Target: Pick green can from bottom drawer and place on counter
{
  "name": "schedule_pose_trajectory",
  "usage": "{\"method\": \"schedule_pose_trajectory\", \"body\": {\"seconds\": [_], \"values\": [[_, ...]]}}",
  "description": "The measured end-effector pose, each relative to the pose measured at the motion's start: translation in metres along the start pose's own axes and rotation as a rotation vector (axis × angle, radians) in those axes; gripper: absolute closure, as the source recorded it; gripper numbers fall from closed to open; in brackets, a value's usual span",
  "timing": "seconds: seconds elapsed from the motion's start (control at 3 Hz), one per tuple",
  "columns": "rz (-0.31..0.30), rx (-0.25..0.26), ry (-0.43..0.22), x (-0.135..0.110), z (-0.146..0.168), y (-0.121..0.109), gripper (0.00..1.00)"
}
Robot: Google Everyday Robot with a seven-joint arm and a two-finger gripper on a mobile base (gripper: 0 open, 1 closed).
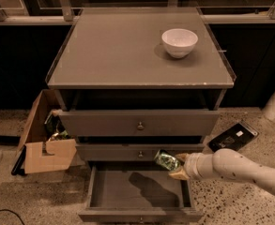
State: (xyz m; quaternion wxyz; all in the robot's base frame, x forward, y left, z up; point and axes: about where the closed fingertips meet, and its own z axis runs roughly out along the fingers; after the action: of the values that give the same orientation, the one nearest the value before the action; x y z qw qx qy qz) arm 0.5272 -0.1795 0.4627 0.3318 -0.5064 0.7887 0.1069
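The green can (165, 161) is held in my gripper (175, 167), lifted above the right side of the open bottom drawer (139, 190), in front of the middle drawer's face. My white arm reaches in from the lower right. The gripper is shut on the can, which is tilted. The drawer tray below shows only the shadow of the can and my arm. The counter (123, 50) is the grey top of the cabinet with a clear raised rim.
A white bowl (179, 42) stands on the counter at the right rear. An open cardboard box (45, 142) with items sits on the floor left of the cabinet. A dark flat device (233, 136) lies on the floor to the right.
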Motion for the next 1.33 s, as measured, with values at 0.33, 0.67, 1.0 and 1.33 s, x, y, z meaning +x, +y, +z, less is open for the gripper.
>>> {"method": "schedule_pose_trajectory", "body": {"seconds": [0.33,0.67,1.0,1.33], "values": [[-0.001,0.000,0.000,0.000,0.000,0.000,1.00],[-0.028,-0.023,0.016,0.005,-0.010,0.013,1.00],[-0.055,0.007,0.008,-0.004,-0.045,0.028,1.00],[-0.093,0.059,-0.006,-0.027,-0.084,0.040,1.00]]}}
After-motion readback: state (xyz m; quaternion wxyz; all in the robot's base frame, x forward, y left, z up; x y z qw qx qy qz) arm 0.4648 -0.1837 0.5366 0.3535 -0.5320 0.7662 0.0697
